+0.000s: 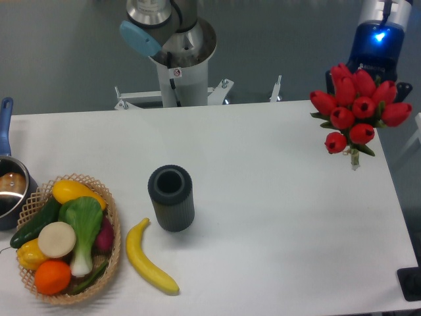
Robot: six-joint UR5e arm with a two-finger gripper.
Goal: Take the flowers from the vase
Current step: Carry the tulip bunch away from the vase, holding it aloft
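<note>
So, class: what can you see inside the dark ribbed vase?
The vase mouth shows only a dark hollow, no stems. Its bottom is lost in shadow. The flowers hang at the table's far right edge.

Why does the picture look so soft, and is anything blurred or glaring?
In the fixed camera view, the light is even and diffuse: the vase and banana cast only faint shadows. The flowers look sharp enough to count buds. A blue light glows on the gripper; its jaws are hidden.
</note>
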